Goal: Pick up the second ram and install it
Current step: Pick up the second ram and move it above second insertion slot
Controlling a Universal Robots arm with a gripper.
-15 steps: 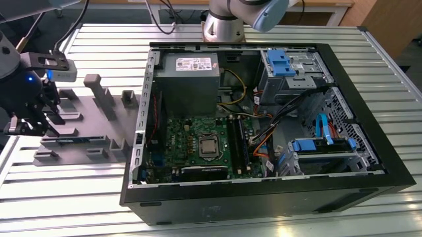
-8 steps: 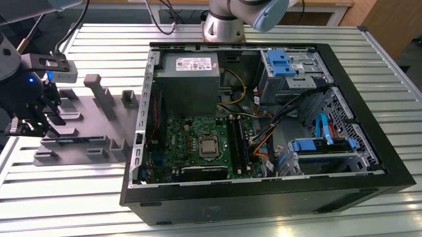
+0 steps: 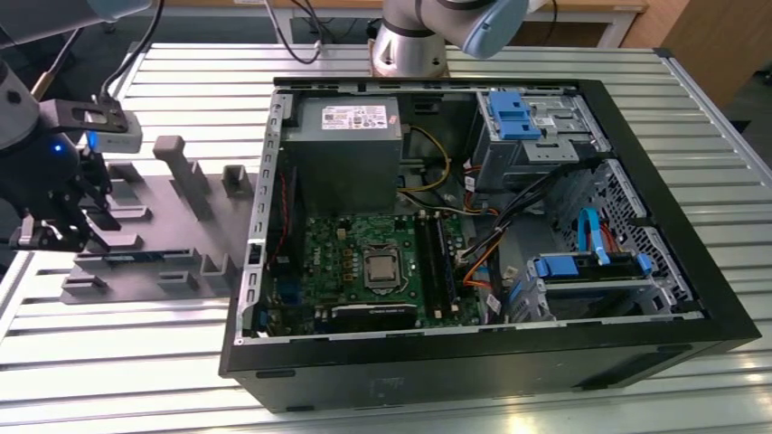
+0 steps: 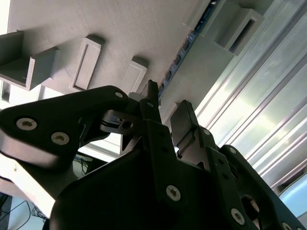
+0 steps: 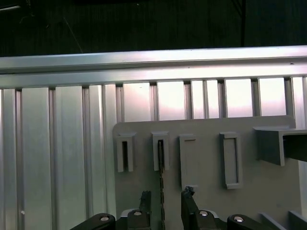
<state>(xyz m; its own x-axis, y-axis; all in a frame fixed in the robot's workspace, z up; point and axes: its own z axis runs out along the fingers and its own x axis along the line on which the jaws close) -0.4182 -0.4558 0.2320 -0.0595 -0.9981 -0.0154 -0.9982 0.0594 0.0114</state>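
Straddling second ram (image 5: 161, 160), claw (image 5: 166, 192) spread, slatted table (image 5: 62, 143)

Ribbed bench (image 3: 181, 77) of bare brushed aluminium, its slats catching the glare; on it a holder plate (image 3: 163, 212) of matt grey plastic, faintly grainy in the second wrist view. The tool (image 4: 168, 98) is matt black with bright metal screw heads. The computer case (image 3: 483, 362) is matt black outside, bare grey sheet steel within
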